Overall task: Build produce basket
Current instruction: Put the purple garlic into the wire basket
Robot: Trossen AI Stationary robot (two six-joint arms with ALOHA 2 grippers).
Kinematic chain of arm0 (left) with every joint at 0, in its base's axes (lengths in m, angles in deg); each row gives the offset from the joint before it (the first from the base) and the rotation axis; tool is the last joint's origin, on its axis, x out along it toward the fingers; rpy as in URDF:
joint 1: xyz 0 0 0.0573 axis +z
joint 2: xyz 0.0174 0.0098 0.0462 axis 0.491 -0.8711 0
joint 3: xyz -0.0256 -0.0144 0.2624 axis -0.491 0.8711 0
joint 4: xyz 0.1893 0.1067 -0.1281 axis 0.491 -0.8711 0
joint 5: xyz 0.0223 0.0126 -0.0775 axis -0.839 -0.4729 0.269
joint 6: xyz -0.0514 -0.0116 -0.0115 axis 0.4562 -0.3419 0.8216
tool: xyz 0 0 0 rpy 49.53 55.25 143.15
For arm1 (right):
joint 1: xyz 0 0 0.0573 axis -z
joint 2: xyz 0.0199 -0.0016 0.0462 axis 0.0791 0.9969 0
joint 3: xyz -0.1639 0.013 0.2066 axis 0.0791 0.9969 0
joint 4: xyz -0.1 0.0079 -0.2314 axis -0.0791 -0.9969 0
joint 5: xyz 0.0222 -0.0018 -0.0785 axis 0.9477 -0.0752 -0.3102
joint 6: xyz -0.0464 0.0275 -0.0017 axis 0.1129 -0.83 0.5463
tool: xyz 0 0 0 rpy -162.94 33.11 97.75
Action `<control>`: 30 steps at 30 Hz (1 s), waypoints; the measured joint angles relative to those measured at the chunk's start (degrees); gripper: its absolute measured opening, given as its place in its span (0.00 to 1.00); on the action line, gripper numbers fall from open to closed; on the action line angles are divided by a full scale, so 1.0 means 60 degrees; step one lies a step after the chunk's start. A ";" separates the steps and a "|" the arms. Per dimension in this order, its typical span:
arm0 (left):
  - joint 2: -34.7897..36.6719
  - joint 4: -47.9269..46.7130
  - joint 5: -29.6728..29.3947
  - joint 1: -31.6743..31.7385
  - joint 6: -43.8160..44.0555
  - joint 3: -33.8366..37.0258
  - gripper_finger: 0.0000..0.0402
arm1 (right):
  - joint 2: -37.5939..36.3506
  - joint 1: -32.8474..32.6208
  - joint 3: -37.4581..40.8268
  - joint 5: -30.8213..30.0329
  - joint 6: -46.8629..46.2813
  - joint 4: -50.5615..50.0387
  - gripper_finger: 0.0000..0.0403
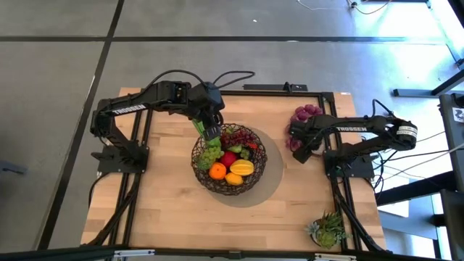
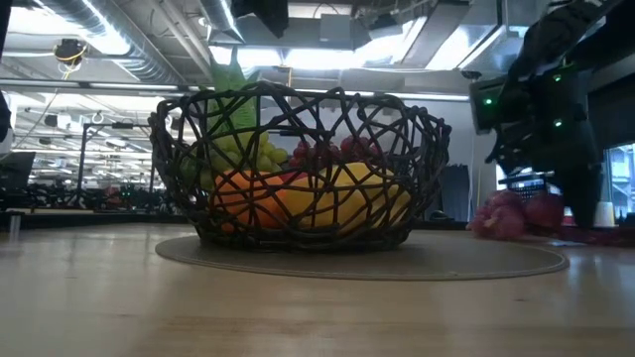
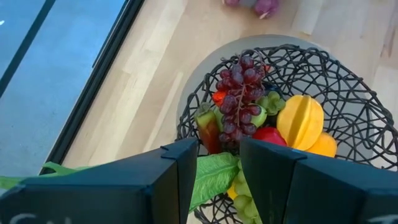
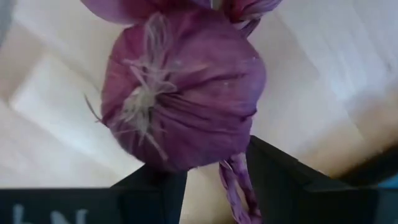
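The wire-mesh basket sits on a grey round mat near the middle of the wooden surface, already carrying purple grapes, green grapes, an orange, a yellow star fruit, a red apple and a second yellow-orange fruit. The left end effector hangs over the basket's far-left rim, its two fingers partly apart with a long green leafy stalk between them; the left wrist view shows the leaf lying in the gap and trailing out past one finger, above the mesh and the green grapes. The right end effector is well to the right of the basket, low at the surface beside a braid of purple onion bulbs. In the right wrist view one bulb fills the space just ahead of the fingers, its braided stem running down between them; the fingers stand apart around the stem. A spiky green succulent stands at the near-right corner of the surface.
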 joint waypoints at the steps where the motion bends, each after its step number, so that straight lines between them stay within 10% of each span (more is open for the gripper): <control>1: 0.0002 0.0000 -0.0001 0.0000 0.0011 0.0000 0.28 | 0.0101 0.0036 0.0000 0.0016 0.0004 0.0260 0.39; 18: 0.0002 -0.0012 -0.0001 0.0000 -0.0009 0.0000 0.28 | 0.1774 0.0286 -0.0076 -0.0158 -0.0154 0.1051 0.38; 30: 0.0002 -0.0027 -0.0001 0.0000 -0.0082 0.0000 0.28 | 0.1774 0.0279 -0.0097 -0.0373 -0.0277 0.1074 0.04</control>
